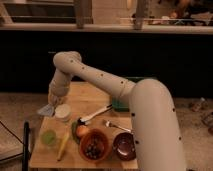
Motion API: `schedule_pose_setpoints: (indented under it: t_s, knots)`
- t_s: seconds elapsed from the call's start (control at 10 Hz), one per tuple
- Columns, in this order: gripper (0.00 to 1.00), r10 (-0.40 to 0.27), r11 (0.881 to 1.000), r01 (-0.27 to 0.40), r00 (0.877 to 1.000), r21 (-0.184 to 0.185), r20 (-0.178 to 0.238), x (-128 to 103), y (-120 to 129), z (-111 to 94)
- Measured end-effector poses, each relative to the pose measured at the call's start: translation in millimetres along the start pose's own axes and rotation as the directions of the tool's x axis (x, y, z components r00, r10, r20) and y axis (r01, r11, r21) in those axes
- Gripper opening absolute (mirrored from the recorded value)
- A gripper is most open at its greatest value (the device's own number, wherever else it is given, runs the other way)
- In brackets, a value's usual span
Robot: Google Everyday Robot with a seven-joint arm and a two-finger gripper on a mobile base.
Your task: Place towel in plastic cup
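Holding the towel (pixel 45 110) in the closed gripper, I'm targeting its middle to fit the plastic cup (pixel 48 136)

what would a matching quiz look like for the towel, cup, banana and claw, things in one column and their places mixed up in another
Things
1. towel
2. cup
3. banana
4. claw

Places
a. on the arm's end, right by the towel
b. hanging from the claw's fingers, beside the white tub
c. front left, pale green, standing upright
d. lying between the cup and the orange bowl

Pairs: 1-b, 2-c, 3-d, 4-a
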Motion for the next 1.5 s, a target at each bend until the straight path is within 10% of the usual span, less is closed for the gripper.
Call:
schedule_pose_setpoints:
  t_s: [0.5, 1.2, 1.5]
  knots:
    - [0.0, -0.151, 0.977, 0.164, 0.983, -0.133, 0.107, -46.5, 4.6, 46.2]
    - [0.0, -0.22, 0.961, 0.239, 0.965, -0.137, 0.146, -63.7, 2.0, 81.7]
    - [0.23, -0.225, 0.959, 0.248, 0.961, -0.139, 0.158, -67.3, -0.2, 86.1]
